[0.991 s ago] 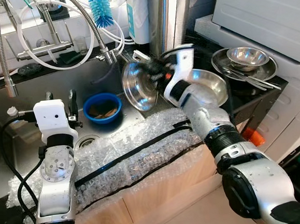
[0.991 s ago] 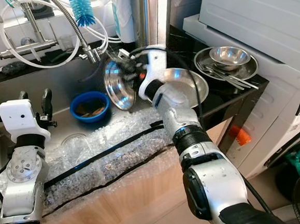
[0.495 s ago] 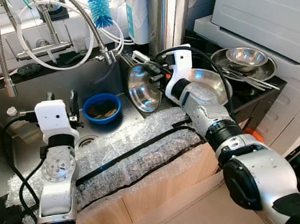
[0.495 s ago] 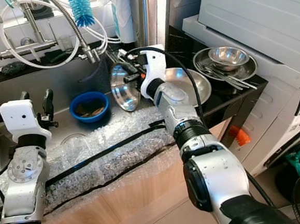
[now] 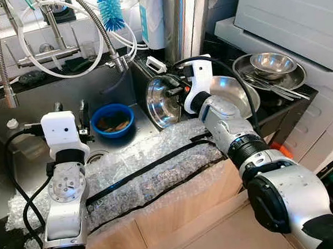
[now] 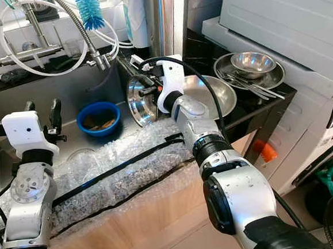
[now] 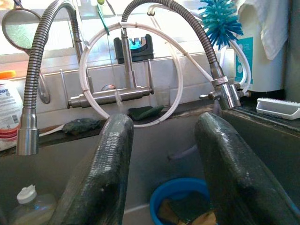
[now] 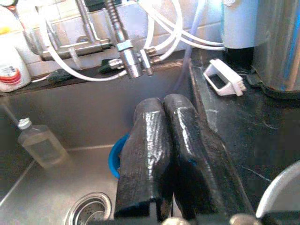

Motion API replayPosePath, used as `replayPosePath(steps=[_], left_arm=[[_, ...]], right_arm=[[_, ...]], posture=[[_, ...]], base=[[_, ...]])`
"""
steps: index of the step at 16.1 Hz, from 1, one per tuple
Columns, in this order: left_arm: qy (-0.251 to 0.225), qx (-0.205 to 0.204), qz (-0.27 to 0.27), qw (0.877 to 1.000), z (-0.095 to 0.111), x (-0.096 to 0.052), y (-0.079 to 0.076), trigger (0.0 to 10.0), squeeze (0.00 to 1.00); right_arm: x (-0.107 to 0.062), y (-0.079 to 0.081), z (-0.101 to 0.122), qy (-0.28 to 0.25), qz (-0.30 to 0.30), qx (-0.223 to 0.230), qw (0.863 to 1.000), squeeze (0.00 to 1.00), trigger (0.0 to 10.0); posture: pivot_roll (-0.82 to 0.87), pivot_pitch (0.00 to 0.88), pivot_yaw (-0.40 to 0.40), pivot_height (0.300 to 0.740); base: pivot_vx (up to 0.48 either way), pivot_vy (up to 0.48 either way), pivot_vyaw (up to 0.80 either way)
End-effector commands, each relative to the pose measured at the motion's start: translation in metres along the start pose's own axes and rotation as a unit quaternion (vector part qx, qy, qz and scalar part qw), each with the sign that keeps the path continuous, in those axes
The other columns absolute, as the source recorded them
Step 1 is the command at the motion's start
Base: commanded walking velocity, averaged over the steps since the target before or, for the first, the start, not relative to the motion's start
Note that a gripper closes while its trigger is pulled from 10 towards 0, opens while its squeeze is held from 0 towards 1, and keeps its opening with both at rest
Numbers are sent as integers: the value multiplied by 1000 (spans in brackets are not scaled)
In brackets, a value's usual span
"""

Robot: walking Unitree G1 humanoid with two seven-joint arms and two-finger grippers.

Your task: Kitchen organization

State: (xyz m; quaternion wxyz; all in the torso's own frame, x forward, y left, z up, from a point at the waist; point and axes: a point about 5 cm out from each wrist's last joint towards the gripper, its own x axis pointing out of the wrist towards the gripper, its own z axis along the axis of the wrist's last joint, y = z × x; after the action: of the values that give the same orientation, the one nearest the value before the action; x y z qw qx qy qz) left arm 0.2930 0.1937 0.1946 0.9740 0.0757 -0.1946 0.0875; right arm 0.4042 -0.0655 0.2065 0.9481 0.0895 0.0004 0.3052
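Left gripper (image 7: 161,159) jaws spread apart; right gripper (image 8: 171,140) jaws pressed together.

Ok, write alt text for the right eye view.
The robot's right gripper holds a steel bowl tipped on edge at the sink's right rim. Its left gripper hovers open over the sink near a blue bowl. More steel dishes sit stacked on the right.

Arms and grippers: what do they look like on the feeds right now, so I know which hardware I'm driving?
Both arms are silver metal with black joint rings and round shoulder and elbow housings. Each wrist carries a white boxy block; black cables loop from it. The left gripper has two long black fingers with a fine ribbed, rubbery texture. The right gripper has the same black fingers, here glossy.
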Motion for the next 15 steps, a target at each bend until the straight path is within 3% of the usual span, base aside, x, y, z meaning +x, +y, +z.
replayPosePath(steps=[1,15], left_arm=[[2,-1,1,1000,-2,0,-1,10000,0],[13,-3,7,1000,-5,-5,-1,10000,0]], right_arm=[[6,8,11,-15,24,-10,1000,0,10000],[4,16,-22,84,48,-66,993,0,10000]], posture=[[-23,0,-32,740],[-12,0,-45,740]], base=[[0,0,0],[0,0,0]])
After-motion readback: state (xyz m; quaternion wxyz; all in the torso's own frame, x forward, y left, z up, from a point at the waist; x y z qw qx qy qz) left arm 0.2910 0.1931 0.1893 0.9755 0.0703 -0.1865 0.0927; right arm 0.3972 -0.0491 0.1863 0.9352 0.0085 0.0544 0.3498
